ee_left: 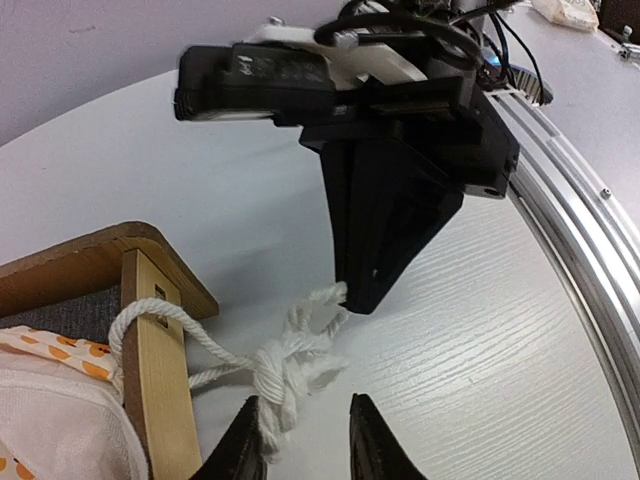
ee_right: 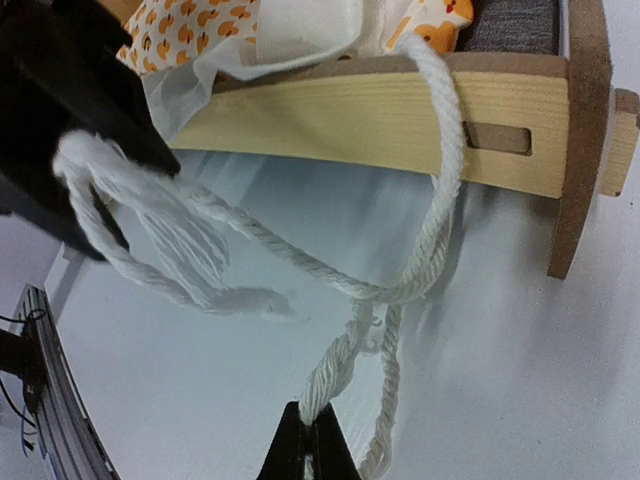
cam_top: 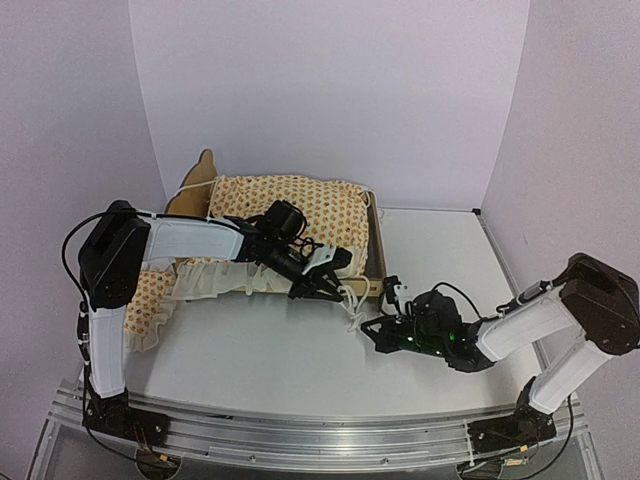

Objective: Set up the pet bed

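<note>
The pet bed (cam_top: 378, 240) is a light-wood frame with a scalloped headboard (cam_top: 196, 184) at the back left. Cream orange-print bedding (cam_top: 300, 205) lies in it and spills over the near left. A white cord (ee_left: 290, 370) is looped round the front rail (ee_right: 350, 125) near the foot corner and knotted. My left gripper (ee_left: 306, 400) hovers at that corner with its jaws slightly apart, and the knot rests against the left finger (ee_left: 248, 440). My right gripper (ee_right: 310, 420) is shut on a cord strand just in front of the rail. In the top view it (cam_top: 374, 330) sits right of the left gripper (cam_top: 325, 290).
The white table (cam_top: 440, 260) ends in a metal rail (cam_top: 300, 440) along the near edge, where both arm bases stand. White walls close in the back and sides. The ruffled bedding edge (cam_top: 150, 310) hangs toward the left arm.
</note>
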Robot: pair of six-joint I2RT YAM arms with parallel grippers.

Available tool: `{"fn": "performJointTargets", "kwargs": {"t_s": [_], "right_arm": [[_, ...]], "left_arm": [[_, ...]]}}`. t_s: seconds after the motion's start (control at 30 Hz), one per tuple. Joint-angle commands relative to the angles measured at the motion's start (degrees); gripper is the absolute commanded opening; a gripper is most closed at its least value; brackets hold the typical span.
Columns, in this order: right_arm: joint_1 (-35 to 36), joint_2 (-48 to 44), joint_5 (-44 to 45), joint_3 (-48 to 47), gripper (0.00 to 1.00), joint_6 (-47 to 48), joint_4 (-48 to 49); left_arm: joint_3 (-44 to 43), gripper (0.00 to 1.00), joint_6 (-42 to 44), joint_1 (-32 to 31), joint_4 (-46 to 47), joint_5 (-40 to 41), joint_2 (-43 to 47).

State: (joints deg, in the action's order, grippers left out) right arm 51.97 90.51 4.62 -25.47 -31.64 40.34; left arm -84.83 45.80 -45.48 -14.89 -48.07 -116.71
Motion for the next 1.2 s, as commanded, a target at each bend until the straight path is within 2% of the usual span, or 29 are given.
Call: {"fn": "performJointTargets", "kwargs": {"t_s": [0.0, 0.13, 0.23, 0.37, 0.43, 0.47, 0.53, 0.57, 0.6, 0.67, 0.77, 0.97, 1.03, 1.1, 1.17], "right_arm": [[-1.4, 1.3, -1.9, -1.0, 0.00, -7.2, 7.1], [-1.7, 1.1, -2.1, 0.9, 0.00, -9.1, 9.0], [-1.7, -0.1, -1.2, 3.1, 0.00, -10.5, 11.1], [-1.7, -0.7, -1.9, 3.0, 0.00, -10.1, 12.1], [-1.7, -0.7, -0.6, 3.4, 0.00, -11.1, 12.2], [-1.7, -0.8, 0.4, 3.8, 0.00, -11.7, 12.2], [-1.7, -1.8, 4.1, 4.9, 0.00, -13.3, 12.1], [-1.7, -2.5, 6.4, 5.5, 0.00, -14.1, 12.1], [-1.7, -3.2, 8.5, 6.1, 0.00, -14.9, 12.0], [-1.7, -4.3, 11.7, 6.5, 0.00, -16.0, 12.0], [-1.7, -3.3, 13.4, 5.9, 0.00, -17.3, 12.0], [-1.7, -2.2, 14.8, 5.9, 0.00, -19.4, 12.0], [-1.7, -2.8, 15.2, 6.2, 0.00, -18.7, 12.0], [-1.6, -2.6, 13.8, 5.7, 0.00, -16.9, 12.0], [-1.6, -2.0, 12.0, 4.9, 0.00, -15.9, 12.0]], "left_arm": [[0.4, 0.42, 15.8, -1.6, -6.5, 2.1, -0.8], [-2.0, 0.68, 23.1, -1.5, -14.8, 2.5, -1.5], [-1.0, 0.98, 32.4, -1.3, -21.2, 3.5, 0.1], [-1.5, 0.99, 39.2, -1.4, -28.0, 3.4, 1.3], [-3.7, 0.92, 35.4, -1.7, -28.2, 2.0, 0.8], [-4.5, 0.86, 28.3, -2.0, -24.2, 1.3, 0.5], [-4.5, 0.53, 6.6, -2.7, -11.0, 3.2, 0.0], [-4.0, 0.42, -4.6, -3.2, -3.6, 6.0, -0.1], [-3.2, 0.38, -14.3, -4.1, 2.9, 10.5, -0.2], [-1.4, 0.35, -23.7, -6.6, 9.3, 19.9, -0.1], [0.0, 0.34, -32.6, -10.1, 12.9, 31.3, -0.6], [-2.8, 0.29, -47.7, -13.7, 11.0, 45.2, -3.6], [-3.7, 0.31, -51.1, -14.5, 10.1, 48.2, -4.8], [-4.8, 0.28, -55.7, -15.1, 8.3, 52.8, -6.2], [-6.2, 0.33, -58.4, -15.3, 6.5, 56.2, -7.2]]}}
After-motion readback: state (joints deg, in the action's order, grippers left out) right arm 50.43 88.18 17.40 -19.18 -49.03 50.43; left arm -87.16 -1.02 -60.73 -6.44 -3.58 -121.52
